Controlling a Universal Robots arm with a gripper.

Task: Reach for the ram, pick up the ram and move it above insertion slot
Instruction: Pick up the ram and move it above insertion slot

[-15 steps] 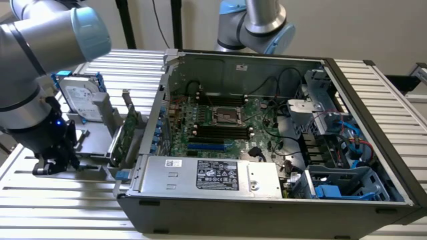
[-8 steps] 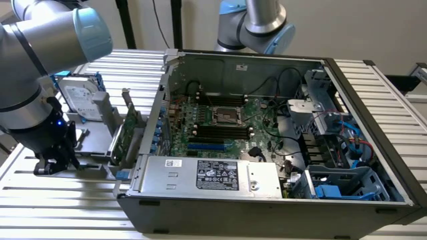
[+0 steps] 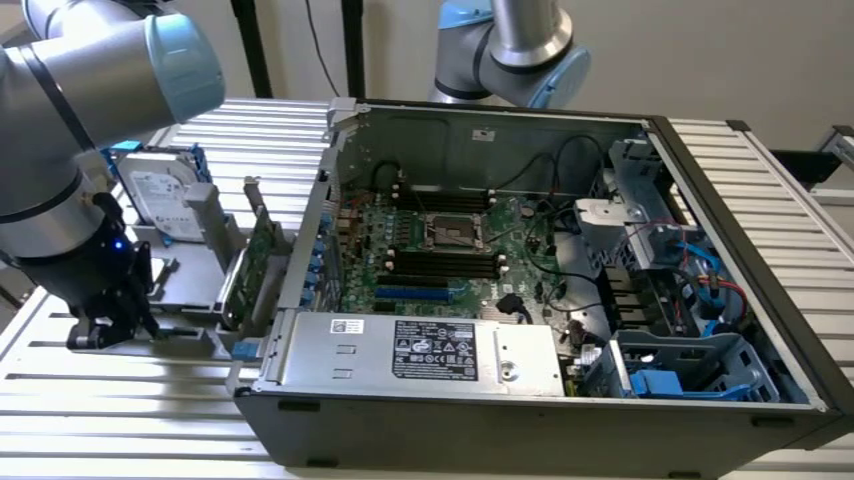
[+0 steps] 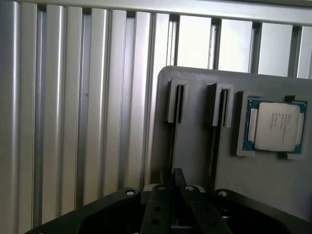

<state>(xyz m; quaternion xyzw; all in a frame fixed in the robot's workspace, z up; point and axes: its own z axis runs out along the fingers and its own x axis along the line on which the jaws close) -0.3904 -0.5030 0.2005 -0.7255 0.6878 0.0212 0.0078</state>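
Observation:
My gripper (image 3: 107, 325) hangs low over the grey parts holder (image 3: 187, 262) at the exterior view's left, outside the open computer case. In the wrist view its two dark fingers (image 4: 166, 178) stand close together, shut, with nothing visible between them, just over the end of one of the holder's two long narrow grooves (image 4: 176, 105). No green ram stick can be made out in either groove. The motherboard's black ram slots (image 3: 447, 262) lie inside the case, well to the exterior view's right of the gripper.
A silver hard drive (image 3: 167, 195) and a wider green expansion card (image 3: 254, 265) stand upright on the holder. A processor chip (image 4: 275, 126) sits in the holder's recess (image 4: 243, 146). The case's grey power supply (image 3: 414, 350) and wall lie between gripper and motherboard. A second arm (image 3: 514, 50) stands behind.

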